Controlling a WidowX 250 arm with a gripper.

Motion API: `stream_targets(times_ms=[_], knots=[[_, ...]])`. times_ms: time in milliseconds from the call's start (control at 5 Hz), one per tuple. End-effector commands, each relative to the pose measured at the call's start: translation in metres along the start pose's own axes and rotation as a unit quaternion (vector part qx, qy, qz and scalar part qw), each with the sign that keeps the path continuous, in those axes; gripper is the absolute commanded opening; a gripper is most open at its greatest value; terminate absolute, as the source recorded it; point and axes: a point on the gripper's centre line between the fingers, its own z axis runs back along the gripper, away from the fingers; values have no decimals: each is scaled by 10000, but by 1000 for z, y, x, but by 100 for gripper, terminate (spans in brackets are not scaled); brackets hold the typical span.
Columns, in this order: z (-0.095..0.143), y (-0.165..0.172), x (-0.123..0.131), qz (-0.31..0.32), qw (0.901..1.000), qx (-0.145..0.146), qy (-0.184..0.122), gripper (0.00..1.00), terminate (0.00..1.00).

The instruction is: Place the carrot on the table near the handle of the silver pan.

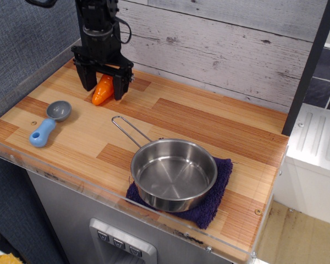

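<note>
The orange carrot [102,92] lies on the wooden table [209,124] at the back left, tip toward the front left. My black gripper [104,91] stands over it, its fingers [119,88] spread to either side with small gaps to the carrot, so it is open. The silver pan [174,175] sits front and centre on a dark blue cloth [214,201]. Its wire loop handle [130,130] points to the back left and ends a short way in front and to the right of the carrot.
A blue-handled scoop with a grey bowl [49,123] lies at the left front. A clear acrylic strip [99,190] runs along the table's front edge. A grey plank wall [220,49] stands behind, and a white appliance [313,148] to the right.
</note>
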Motion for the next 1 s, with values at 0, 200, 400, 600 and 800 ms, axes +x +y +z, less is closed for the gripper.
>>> stream_targets(times_ms=[0,200,400,600,800], knots=[[99,-21,-30,-218,9974,-127,-668,100,0],[121,-40,-53,-284,9970,-205,-684,100,0],[120,-55,-69,-460,9970,-281,-554,100,0],[120,-55,-69,-460,9970,-281,-554,100,0],[120,-55,-69,-460,9970,-281,-554,100,100]])
